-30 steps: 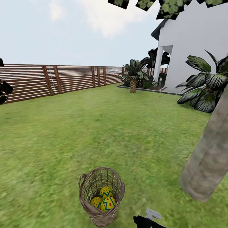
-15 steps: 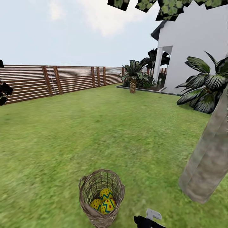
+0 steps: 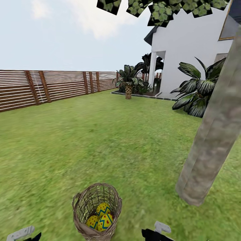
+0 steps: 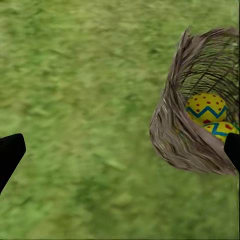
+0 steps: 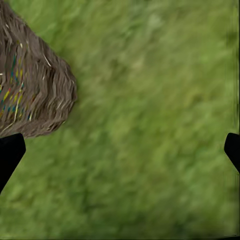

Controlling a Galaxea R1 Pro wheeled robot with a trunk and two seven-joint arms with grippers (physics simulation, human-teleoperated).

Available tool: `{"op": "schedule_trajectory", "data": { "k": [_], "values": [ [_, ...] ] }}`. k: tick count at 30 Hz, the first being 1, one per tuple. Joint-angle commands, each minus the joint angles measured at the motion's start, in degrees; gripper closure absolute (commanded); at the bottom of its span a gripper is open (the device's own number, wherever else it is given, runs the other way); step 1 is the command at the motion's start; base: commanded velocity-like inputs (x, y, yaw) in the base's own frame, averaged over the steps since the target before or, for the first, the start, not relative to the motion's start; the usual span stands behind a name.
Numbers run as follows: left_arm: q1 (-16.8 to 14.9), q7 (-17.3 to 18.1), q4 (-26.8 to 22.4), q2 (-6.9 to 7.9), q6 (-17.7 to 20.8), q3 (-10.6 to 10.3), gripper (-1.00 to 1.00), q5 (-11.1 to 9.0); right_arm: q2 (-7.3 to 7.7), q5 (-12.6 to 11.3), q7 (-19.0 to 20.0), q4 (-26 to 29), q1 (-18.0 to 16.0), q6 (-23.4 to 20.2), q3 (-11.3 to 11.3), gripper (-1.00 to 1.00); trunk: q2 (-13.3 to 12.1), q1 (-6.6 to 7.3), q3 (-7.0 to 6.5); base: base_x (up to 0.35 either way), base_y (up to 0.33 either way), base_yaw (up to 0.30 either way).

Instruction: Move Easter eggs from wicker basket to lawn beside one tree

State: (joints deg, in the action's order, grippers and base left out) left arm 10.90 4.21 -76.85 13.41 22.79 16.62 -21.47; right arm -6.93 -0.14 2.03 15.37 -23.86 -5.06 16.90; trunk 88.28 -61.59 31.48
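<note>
From the head view, the wicker basket (image 3: 96,211) stands on the lawn (image 3: 100,140), ahead of and between the two tools, with all three Easter eggs (image 3: 99,217) inside it. The tree (image 3: 211,140) rises ahead and to the right of the right tool (image 3: 157,231), with open grass between trunk and basket, which looks like room enough to set the eggs down. The left tool (image 3: 20,233) barely enters at the lower edge.

From the left wrist view, the left tool (image 4: 120,150) is spread wide and empty, the basket (image 4: 197,107) by its right fingertip; I judge it should rise over the rim before it descends on an egg.

From the right wrist view, the right tool (image 5: 120,150) is also wide and empty over grass, the basket (image 5: 32,87) wall near one fingertip.
</note>
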Motion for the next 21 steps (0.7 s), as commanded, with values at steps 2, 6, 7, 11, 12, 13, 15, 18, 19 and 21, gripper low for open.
{"op": "schedule_trajectory", "data": {
  "k": [2,6,7,11,12,13,15,18,19,21],
  "values": [
    [-0.1,0.1,-1.7,0.05,2.3,0.1,-1.0,0.3,-0.03,0.0,0.1,0.1,0.0,-0.3,0.3,-1.0,-0.8,0.45,-0.36,0.0,0.0,-0.285],
    [-1.6,0.1,-3.1,0.92,6.9,0.1,-1.0,2.5,0.34,0.0,-0.1,0.1,0.1,-0.4,0.3,-1.0,-2.4,1.32,-1.16,0.0,0.0,-0.286],
    [-2.2,0.1,-3.1,0.99,7.2,0.1,-1.0,2.8,0.43,0.0,-0.1,0.0,0.1,-0.4,0.3,-1.0,-2.8,1.54,-1.36,0.0,0.0,-0.286],
    [-6.7,0.1,-3.0,1.15,10.0,0.0,-1.0,4.6,0.69,0.0,-0.2,0.0,0.7,-0.4,0.4,-1.0,-4.4,2.42,-2.17,0.0,0.0,-0.286],
    [-7.4,0.1,-2.9,1.14,10.7,-0.1,-1.0,4.8,0.71,0.0,-0.2,0.0,0.9,-0.4,0.4,-1.0,-4.8,2.64,-2.37,0.0,0.0,-0.286],
    [-8.2,0.1,-2.7,1.13,11.4,-0.2,-1.0,5.0,0.72,0.0,-0.2,0.0,1.1,-0.4,0.4,-1.0,-5.2,2.86,-2.57,0.0,0.0,-0.286],
    [-10.0,0.1,-2.3,1.05,12.8,-0.7,-1.0,5.3,0.75,0.0,-0.2,0.0,1.7,-0.4,0.4,-1.0,-6.0,3.3,-2.97,0.0,0.0,-0.283],
    [-11.9,0.0,-1.9,0.98,13.6,-3.0,-1.0,5.5,0.77,0.0,-0.2,0.0,2.0,-0.4,0.4,-1.0,-7.2,3.96,-3.57,0.0,0.0,-0.278],
    [-12.8,-0.2,-1.4,0.96,13.8,-4.9,-1.0,5.5,0.79,0.0,-0.2,0.0,2.1,-0.4,0.4,-1.0,-7.6,4.18,-3.77,0.0,0.0,-0.275],
    [-14.4,-0.4,0.7,0.97,14.0,-7.8,-1.0,5.6,0.95,0.0,-0.3,0.0,2.2,-0.3,0.3,-1.0,-8.4,4.62,-4.17,0.0,0.0,-0.269]
  ]
}}
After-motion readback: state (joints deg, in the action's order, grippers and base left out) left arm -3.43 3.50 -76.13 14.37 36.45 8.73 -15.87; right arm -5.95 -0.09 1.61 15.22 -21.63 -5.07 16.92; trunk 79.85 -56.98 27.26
